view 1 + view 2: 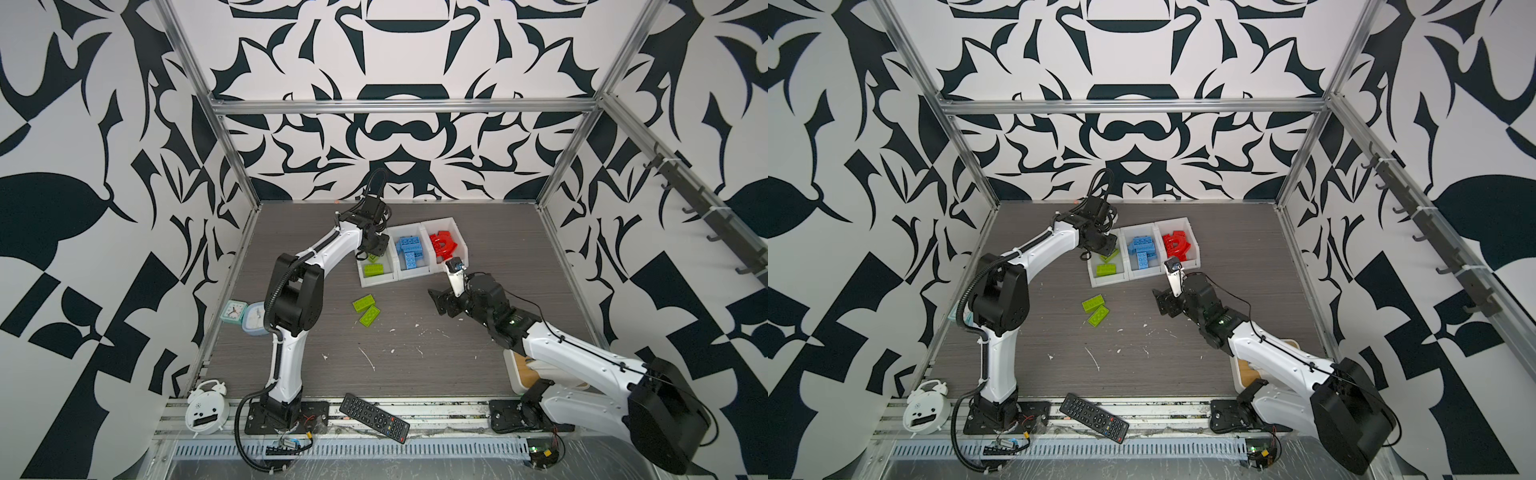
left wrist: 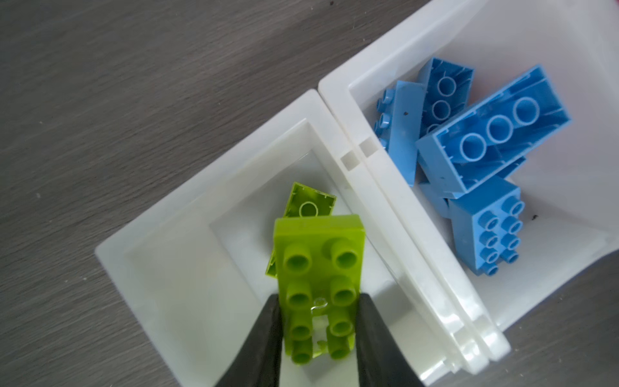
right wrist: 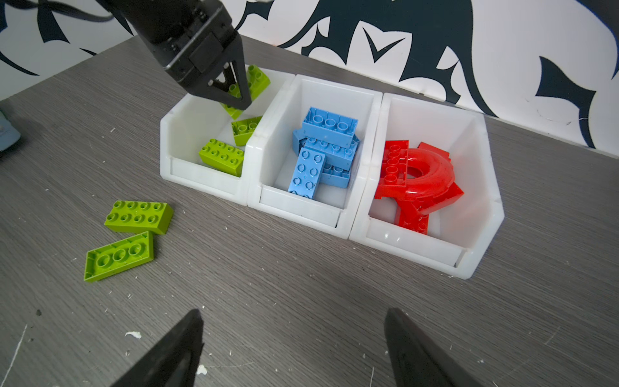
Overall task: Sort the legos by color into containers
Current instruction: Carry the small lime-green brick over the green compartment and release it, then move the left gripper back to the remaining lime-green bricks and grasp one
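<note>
On the table point(image 3: 301, 298): 2 green legos point(image 3: 139, 216), 3 containers point(image 3: 298, 209).

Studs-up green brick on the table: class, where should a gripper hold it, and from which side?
Likely from above, pinching the two long walls of the studs-up green brick: it lies flat, those walls are smooth and parallel. Avoid the upside-down green brick alongside.

Glossy plastic legos point(image 3: 139, 216) (woodgrain table point(image 3: 301, 301))

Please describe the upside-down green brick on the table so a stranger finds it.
Find the three joined white bins. Two green bricks lie loose on the table before them. The upside-down brick, farther from the bins, shows three hollow rings; its neighbour, studs.
</note>
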Controlling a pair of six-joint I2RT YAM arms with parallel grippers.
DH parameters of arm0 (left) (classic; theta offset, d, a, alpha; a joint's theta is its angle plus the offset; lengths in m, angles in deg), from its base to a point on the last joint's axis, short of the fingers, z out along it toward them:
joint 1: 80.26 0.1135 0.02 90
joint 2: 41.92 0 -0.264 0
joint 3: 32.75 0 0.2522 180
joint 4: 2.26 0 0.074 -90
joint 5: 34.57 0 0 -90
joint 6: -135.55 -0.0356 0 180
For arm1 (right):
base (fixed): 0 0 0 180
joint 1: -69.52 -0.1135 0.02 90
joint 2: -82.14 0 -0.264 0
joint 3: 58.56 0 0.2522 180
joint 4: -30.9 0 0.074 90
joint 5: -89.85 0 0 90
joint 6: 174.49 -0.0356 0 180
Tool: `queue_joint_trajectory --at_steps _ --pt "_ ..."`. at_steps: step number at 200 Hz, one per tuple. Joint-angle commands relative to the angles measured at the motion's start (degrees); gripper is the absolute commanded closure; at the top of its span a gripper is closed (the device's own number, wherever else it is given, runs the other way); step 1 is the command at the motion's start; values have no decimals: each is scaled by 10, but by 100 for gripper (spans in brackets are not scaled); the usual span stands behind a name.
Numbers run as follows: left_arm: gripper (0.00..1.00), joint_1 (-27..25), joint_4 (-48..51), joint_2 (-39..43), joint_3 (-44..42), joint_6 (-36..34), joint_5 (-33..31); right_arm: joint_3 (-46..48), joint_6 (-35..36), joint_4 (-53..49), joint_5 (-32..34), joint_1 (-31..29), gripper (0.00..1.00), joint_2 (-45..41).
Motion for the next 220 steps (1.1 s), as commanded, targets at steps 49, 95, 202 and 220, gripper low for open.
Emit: queue_joint_trajectory --at_steps 49,95,202,220 --pt "33 2 35 47 -13 -11 3 -9 -2 13 -5 2 13 -10" --pt "29 -6 46 181 -141 20 53 -9 -1 13 -4 2 13 -11" --pt "23 -94 -3 326 -431 121 39 -13 -4 20 -11 2 13 14" --pt "22 -109 -17 311 -438 118 40 -13 -3 19 -9 1 13 14"
